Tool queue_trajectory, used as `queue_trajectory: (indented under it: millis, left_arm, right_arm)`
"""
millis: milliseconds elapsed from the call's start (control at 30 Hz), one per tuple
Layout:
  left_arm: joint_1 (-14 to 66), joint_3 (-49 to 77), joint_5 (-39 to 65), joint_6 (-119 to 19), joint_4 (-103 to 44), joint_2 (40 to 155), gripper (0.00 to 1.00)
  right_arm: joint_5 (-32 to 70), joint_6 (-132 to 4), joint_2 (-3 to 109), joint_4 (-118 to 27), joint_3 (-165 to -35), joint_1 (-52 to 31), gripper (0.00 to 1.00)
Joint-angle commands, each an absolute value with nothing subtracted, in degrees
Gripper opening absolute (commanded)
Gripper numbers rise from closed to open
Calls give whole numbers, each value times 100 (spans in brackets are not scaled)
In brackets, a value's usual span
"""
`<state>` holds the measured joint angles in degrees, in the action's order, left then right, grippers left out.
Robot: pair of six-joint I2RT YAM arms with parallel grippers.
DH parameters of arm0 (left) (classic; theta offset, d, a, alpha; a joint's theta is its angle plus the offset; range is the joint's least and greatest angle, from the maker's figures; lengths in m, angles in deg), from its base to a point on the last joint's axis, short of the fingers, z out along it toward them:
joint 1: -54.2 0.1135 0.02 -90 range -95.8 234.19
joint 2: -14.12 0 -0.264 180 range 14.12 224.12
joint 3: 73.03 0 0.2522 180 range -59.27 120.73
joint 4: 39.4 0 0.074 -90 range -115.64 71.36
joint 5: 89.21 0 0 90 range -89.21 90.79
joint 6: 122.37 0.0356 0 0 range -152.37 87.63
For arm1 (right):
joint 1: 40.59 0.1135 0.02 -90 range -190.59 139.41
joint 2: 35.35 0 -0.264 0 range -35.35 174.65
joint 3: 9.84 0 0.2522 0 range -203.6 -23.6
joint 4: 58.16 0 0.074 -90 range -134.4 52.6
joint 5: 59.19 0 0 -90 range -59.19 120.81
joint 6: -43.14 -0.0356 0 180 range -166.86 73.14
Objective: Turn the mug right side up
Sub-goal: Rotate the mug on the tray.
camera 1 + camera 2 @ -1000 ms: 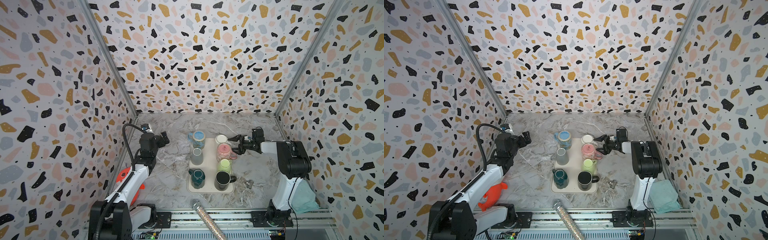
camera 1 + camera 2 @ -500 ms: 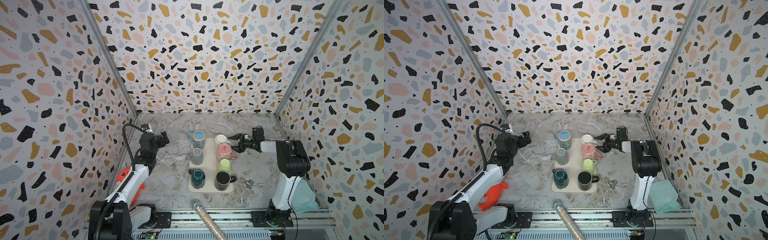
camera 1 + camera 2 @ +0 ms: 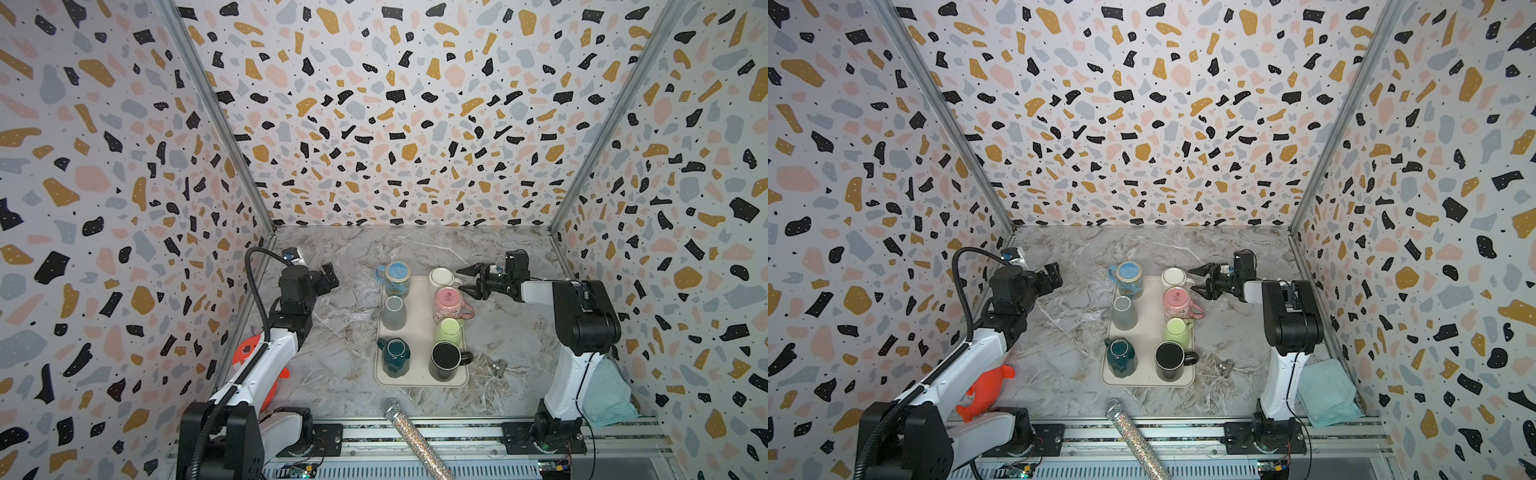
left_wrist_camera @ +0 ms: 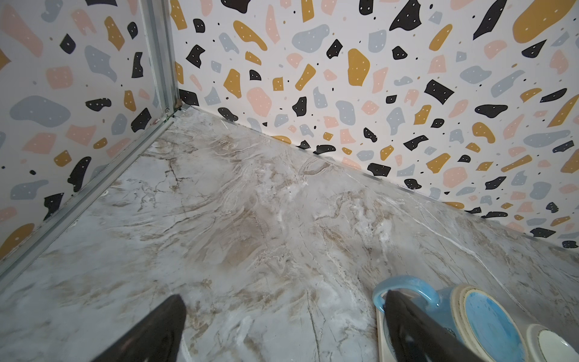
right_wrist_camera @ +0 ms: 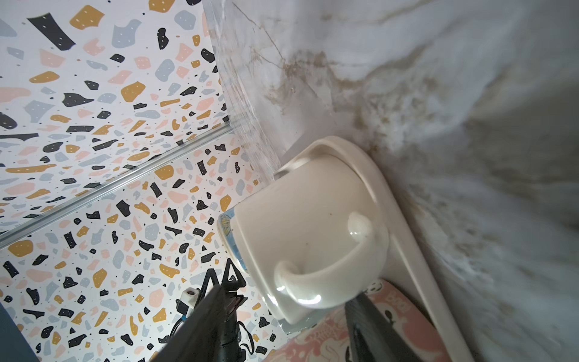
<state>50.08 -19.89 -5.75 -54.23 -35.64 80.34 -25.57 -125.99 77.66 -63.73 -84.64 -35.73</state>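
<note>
The white mug (image 3: 441,277) (image 3: 1173,277) stands upside down at the back right corner of the cream tray (image 3: 417,316). Its handle points toward my right gripper (image 3: 462,280) (image 3: 1194,280). In the right wrist view the mug (image 5: 307,219) fills the middle, and my right gripper (image 5: 288,293) is open with a finger on either side of the handle, touching neither side. My left gripper (image 3: 328,276) (image 4: 282,313) hangs open over bare marble left of the tray, holding nothing.
On the tray also stand a blue mug (image 3: 397,276), a grey cup (image 3: 393,312), a pink mug (image 3: 448,301) and a teal mug (image 3: 392,355), all upside down. A green mug (image 3: 449,330) leans and a black mug (image 3: 445,360) is upright. A glitter microphone (image 3: 409,432) lies in front.
My right gripper has moved back and left from beside the pink mug to the white mug's handle, and its jaws have narrowed a little. The left arm has not moved.
</note>
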Motion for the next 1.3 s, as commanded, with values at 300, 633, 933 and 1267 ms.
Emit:
queue_trajectory:
  millis: [300,633,933,1267]
  left_arm:
    - [5042,-1928,-642,-5421,-3610,8015,100]
    - [5042,-1915,-640,-5434,-3602,8057,100]
    - [5042,-1914,-650,-5421,-3601,8065,100]
    - [5043,-1910,-650,-5434,-3603,8111,100]
  right_arm:
    - [-2530,-12867,7960,-6871,-8609,-3556,60]
    - [-2502,-13120,8119,-7258,-8713,-3488,53]
    - [-2465,-13305,8159,-7515,-8724,-3452,50]
    - [-2379,-13499,8317,-7833,-8794,-3396,50]
